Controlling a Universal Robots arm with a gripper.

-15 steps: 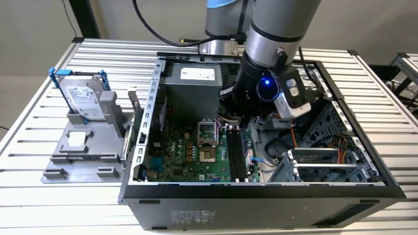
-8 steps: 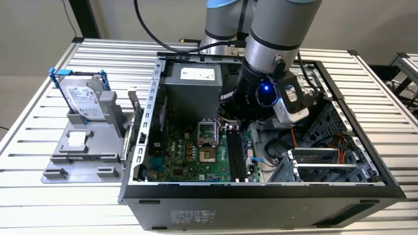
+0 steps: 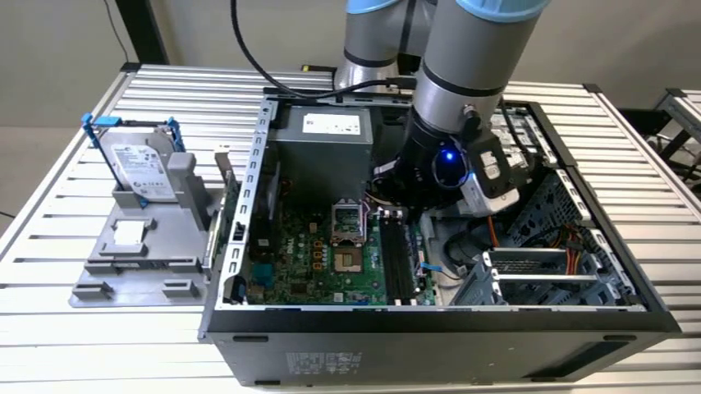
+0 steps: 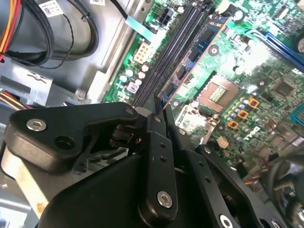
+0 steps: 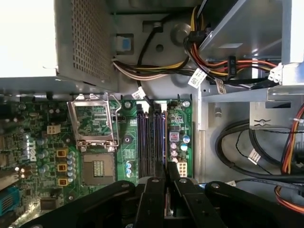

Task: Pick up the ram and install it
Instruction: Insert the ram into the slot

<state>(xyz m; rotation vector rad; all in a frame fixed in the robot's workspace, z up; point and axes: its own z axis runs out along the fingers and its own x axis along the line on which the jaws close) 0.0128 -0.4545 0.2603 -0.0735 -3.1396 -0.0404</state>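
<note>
Evidently closed on the thin, dark green-black ram stick (image 4: 192, 59) held edge-down, the black end effector (image 4: 160, 110) hovers at mid-frame over the long black motherboard slots (image 4: 166, 57), presumably so the stick's edge lines up with them.

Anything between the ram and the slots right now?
Nothing visible. The gripper is shut on the ram, which hangs over the black memory slots. The slots look empty in both wrist views, and the black cables lie off to the side, beyond the motherboard's edge.
</note>
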